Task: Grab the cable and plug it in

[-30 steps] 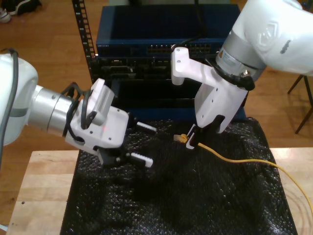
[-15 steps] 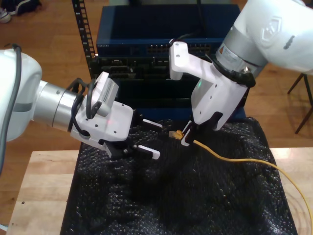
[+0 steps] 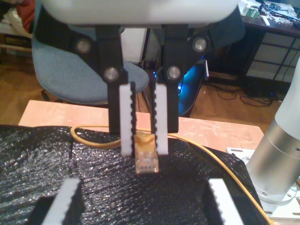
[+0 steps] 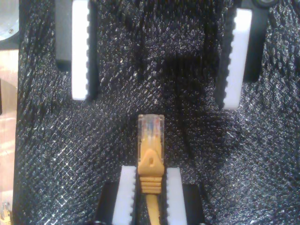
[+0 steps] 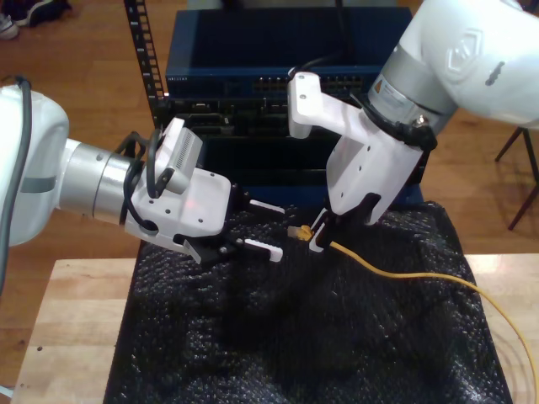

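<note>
Glossy black bubble mat (image 5: 337,337), pale wooden table (image 5: 72,328)

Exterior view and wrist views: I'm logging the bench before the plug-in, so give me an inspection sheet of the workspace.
Surface: wooden table under a black bubbly mat.
Job's things: yellow cable, its plug sticking out past the pads; blue rack box behind.
Clutter: nothing seen.
Grippers: my second gripper shut on the cable just behind the plug; my first gripper open, facing the plug.
Cables: black cables on the arm at the exterior view's left.
Surroundings: wood floor, blue chair.
</note>
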